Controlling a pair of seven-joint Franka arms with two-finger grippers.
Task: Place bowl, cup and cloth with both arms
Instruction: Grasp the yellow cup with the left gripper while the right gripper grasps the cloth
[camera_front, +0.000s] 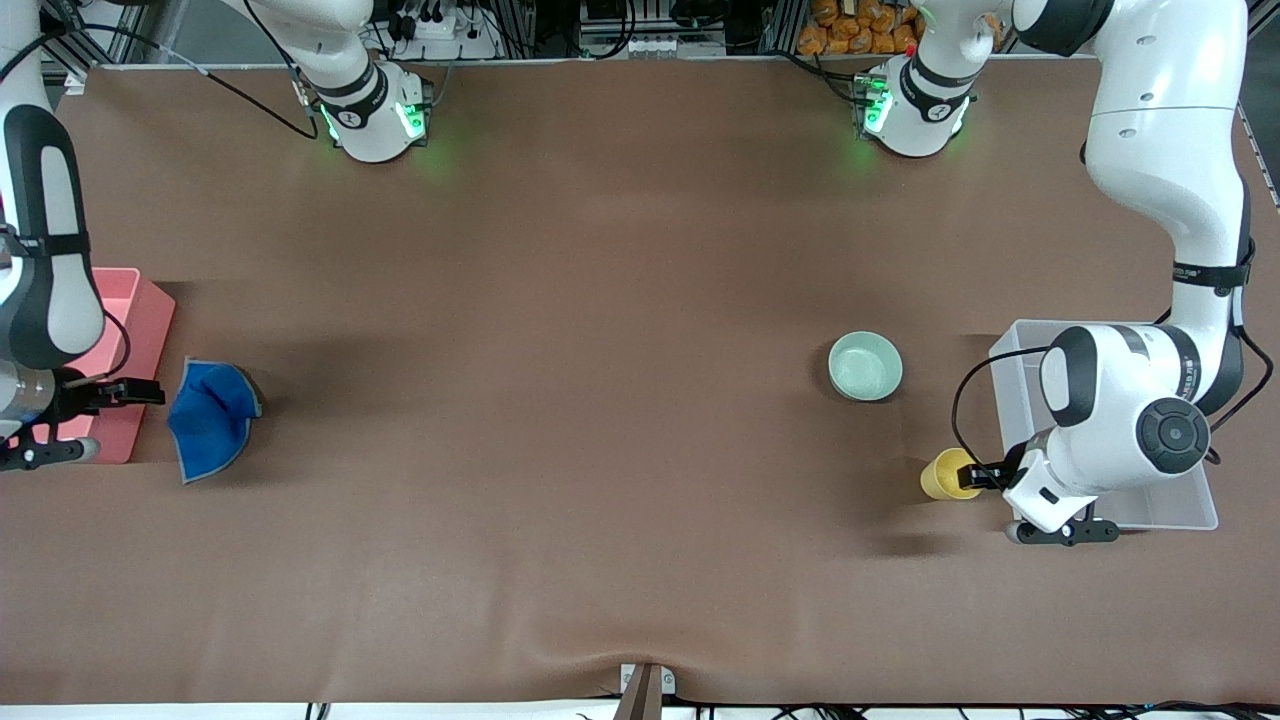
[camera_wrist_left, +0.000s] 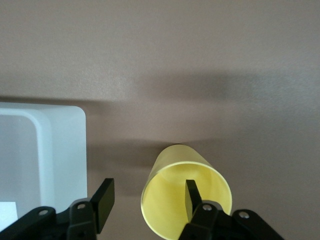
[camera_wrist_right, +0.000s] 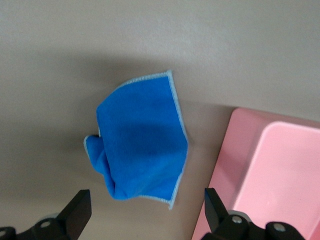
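The yellow cup (camera_front: 946, 474) stands on the table beside the clear bin, nearer to the front camera than the mint-green bowl (camera_front: 865, 366). My left gripper (camera_front: 986, 476) is open at the cup's rim. In the left wrist view one finger (camera_wrist_left: 191, 197) is inside the cup (camera_wrist_left: 175, 175), the other finger (camera_wrist_left: 104, 200) is outside, clear of its wall, and the gripper (camera_wrist_left: 148, 200) straddles that wall. The blue cloth (camera_front: 212, 415) lies crumpled beside the pink bin. My right gripper (camera_front: 148, 393) is open and empty, just short of the cloth (camera_wrist_right: 142, 150) in the right wrist view, where the gripper (camera_wrist_right: 146, 212) shows.
A clear plastic bin (camera_front: 1010, 370) sits at the left arm's end of the table, partly under that arm; its corner shows in the left wrist view (camera_wrist_left: 55, 150). A pink bin (camera_front: 145, 305) sits at the right arm's end and shows in the right wrist view (camera_wrist_right: 270, 170).
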